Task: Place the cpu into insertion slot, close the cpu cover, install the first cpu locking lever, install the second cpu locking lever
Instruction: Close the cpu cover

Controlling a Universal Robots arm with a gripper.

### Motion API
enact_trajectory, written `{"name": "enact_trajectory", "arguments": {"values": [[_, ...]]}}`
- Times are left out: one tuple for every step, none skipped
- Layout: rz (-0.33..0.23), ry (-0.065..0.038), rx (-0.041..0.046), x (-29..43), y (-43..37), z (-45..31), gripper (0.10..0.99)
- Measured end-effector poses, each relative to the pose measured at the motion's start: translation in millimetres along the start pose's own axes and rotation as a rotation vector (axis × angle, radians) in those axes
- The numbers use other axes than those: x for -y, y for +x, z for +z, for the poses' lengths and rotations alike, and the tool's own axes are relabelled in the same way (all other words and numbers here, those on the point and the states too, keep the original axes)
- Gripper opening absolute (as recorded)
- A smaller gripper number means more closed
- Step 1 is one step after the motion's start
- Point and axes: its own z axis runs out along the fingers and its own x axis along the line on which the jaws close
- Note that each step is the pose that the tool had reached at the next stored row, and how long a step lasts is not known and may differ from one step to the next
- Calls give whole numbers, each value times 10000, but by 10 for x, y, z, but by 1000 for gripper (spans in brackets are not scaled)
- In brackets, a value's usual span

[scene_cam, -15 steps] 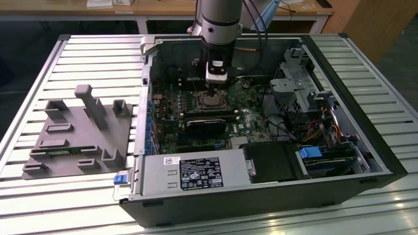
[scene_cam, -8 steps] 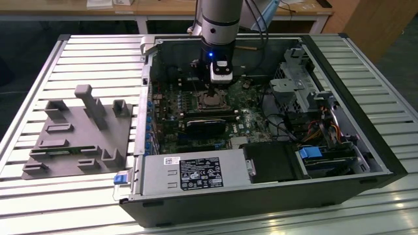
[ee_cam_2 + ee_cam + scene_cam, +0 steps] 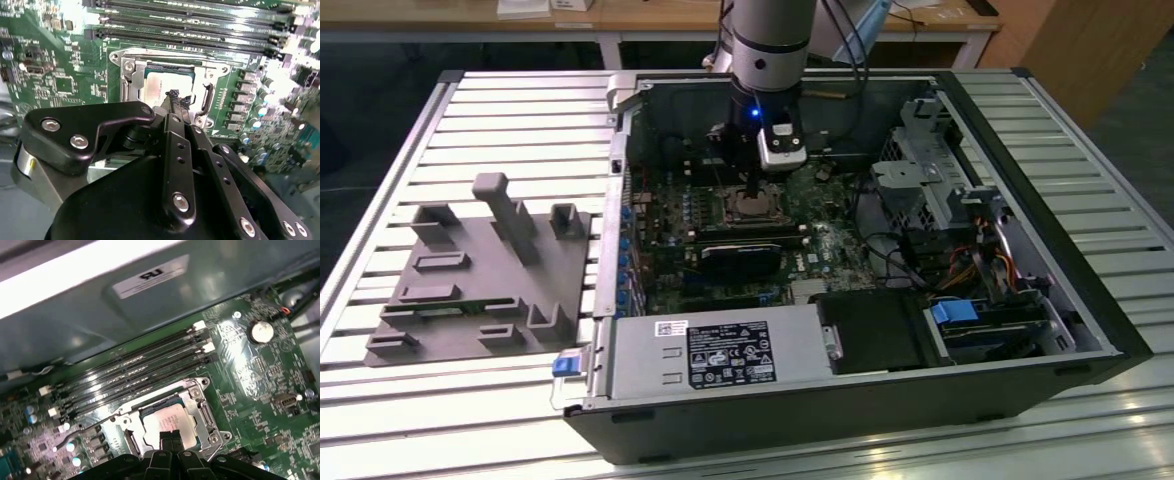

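Observation:
The cpu (image 3: 169,421) (image 3: 160,82), a silver-grey square chip, lies in the insertion slot on the green motherboard. The cpu cover (image 3: 201,407) (image 3: 131,75), a silvery metal frame, lies down flat around it. A thin wire locking lever (image 3: 85,429) sticks out sideways from one corner of the socket. My gripper (image 3: 172,438) (image 3: 175,96) is shut, with its black fingertips together right over the edge of the chip and nothing held between them. In the exterior view the gripper (image 3: 750,193) reaches straight down into the open computer case onto the socket (image 3: 750,207).
Memory slots (image 3: 135,370) run along one side of the socket. A black block (image 3: 736,258) sits just in front of it, with the power supply (image 3: 707,350) at the case's near edge and drive cages and cables (image 3: 947,190) at the exterior view's right. A grey fixture plate (image 3: 480,270) lies outside the case.

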Motion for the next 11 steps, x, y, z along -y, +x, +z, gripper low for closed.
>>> {"name": "enact_trajectory", "arguments": {"values": [[-149,2,0,0,0,0,102],[-274,3,1,0,0,0,102],[-370,1,11,0,0,0,102],[-450,-12,42,0,0,1,102],[-524,-30,94,0,0,0,102],[-591,-56,159,0,0,0,102],[-653,-92,241,0,0,0,102],[-712,-123,310,0,0,0,102],[-772,-153,377,0,0,0,102],[-832,-176,434,0,0,1,102],[-903,-193,471,0,0,1,102]]}}
